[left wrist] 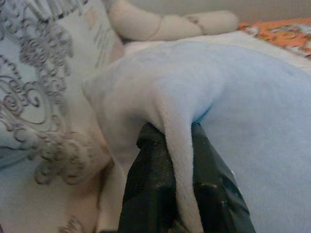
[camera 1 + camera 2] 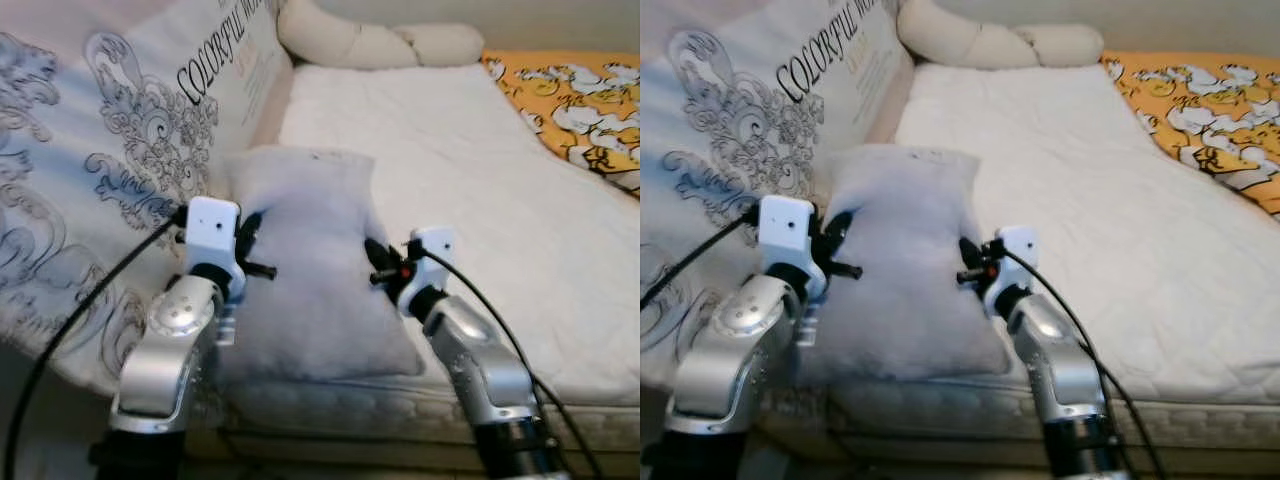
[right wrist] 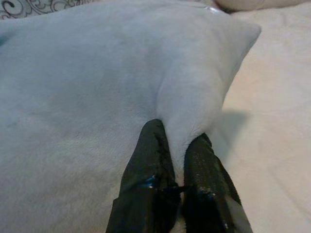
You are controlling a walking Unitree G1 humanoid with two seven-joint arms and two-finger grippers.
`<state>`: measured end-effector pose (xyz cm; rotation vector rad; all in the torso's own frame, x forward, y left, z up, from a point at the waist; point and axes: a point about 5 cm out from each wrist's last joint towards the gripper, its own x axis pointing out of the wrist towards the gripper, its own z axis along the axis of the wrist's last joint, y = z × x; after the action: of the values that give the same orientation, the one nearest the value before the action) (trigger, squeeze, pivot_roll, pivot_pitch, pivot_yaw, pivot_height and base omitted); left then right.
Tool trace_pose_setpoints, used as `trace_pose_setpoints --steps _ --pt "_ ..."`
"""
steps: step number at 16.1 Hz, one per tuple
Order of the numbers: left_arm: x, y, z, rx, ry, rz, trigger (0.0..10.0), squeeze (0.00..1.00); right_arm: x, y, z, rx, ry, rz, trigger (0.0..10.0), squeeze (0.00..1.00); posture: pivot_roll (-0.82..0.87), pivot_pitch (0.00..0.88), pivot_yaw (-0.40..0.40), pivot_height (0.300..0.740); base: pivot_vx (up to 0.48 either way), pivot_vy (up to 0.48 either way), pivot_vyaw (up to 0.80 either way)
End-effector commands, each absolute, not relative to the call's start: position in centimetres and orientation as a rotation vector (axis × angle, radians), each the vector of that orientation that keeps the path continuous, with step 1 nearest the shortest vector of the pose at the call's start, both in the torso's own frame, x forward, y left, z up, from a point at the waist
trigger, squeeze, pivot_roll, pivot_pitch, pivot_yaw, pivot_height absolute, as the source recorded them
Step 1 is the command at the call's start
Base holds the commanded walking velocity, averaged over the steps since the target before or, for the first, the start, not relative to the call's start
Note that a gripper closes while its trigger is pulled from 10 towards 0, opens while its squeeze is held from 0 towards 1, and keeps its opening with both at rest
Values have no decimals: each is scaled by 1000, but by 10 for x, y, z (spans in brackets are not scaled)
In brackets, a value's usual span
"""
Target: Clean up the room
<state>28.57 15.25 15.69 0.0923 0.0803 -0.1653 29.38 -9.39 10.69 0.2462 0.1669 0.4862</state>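
White quilted mattress (image 2: 470, 170) stretches ahead of me, a patterned grey-and-white cover (image 2: 110, 150) draped along its left edge. A long cream bolster (image 2: 370, 42) lies at the far end, and an orange printed blanket (image 2: 580, 105) covers the far right corner. The pale grey pillow (image 2: 310, 270) is held up above the near edge. My left gripper (image 1: 177, 160) pinches its left side, my right gripper (image 3: 177, 150) its right, both clamped on fabric.

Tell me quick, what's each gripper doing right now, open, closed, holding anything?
Left gripper: closed, pinching the left edge of the pale pillow.
Right gripper: closed, pinching the pillow's right edge.
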Motion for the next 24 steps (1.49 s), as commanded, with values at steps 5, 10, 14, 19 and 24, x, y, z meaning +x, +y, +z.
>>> trace_pose_setpoints --steps 5,10,14,19,24 --pt "287 156 167 99 27 -142 10000 0 295 -107 108 230 158 449 10000 0 -14 0 19 740 359 0 0" --pt "286 160 166 99 32 -127 10000 0 293 -104 106 230 171 464 10000 0 -12 1 12 740 346 0 0" --pt "293 158 162 157 69 -186 10000 0 302 -100 101 298 218 465 10000 0 -14 14 12 740 0 0 0" --pt "332 158 150 335 127 -268 10000 0 336 -97 89 250 270 372 10000 0 -20 32 22 740 0 0 0" --pt "367 178 164 463 99 -157 10000 0 348 -81 73 245 363 391 10000 1000 -18 48 34 740 0 0 0"
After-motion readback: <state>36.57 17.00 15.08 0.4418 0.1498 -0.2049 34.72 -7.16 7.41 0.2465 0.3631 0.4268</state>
